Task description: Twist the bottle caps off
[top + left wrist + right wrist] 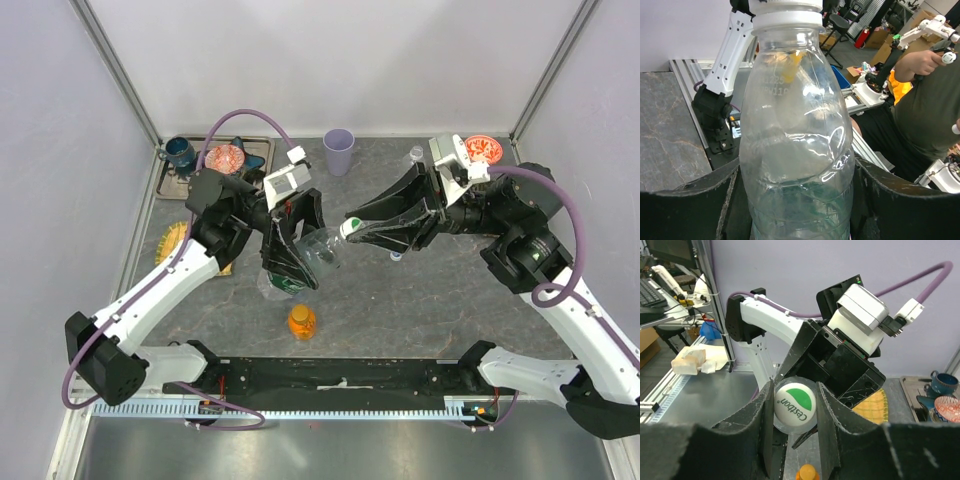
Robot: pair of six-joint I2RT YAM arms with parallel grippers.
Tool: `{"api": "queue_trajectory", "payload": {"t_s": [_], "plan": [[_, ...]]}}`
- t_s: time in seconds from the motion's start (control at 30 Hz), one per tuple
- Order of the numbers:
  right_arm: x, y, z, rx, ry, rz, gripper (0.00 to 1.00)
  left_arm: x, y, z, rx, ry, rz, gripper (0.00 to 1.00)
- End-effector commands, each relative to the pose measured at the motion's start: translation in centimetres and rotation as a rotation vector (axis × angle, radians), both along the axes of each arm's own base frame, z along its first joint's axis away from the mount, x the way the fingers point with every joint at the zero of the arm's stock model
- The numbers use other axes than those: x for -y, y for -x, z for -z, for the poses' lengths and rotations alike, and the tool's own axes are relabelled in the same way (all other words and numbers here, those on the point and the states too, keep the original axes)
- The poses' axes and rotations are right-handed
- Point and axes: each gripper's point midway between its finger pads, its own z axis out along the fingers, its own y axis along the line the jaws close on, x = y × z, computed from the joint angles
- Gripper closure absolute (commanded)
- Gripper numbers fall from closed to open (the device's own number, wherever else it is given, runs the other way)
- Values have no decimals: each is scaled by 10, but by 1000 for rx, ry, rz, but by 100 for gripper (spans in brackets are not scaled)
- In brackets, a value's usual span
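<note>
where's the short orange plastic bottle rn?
Top view: the orange bottle stands left of centre, between the left gripper, clamping a clear plastic bottle, and the arm bases.

Three bottles (325,248) (one orange), one purple cup (339,150).

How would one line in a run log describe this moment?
left jaws: shut on clear bottle | right jaws: shut on its white-green cap | orange bottle: standing apart
</note>
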Motion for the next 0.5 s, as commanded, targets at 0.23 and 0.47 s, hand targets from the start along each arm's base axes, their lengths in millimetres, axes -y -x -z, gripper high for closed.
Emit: {"api": "queue_trajectory", "payload": {"t_s": [0.23,0.47], "plan": [[13,-19,-26,-133,-18,189,50,2,-14,-16,164,134,-175,68],[19,-32,-50,-159,-61,281,33,4,-21,-16,182,132,-248,67]]}}
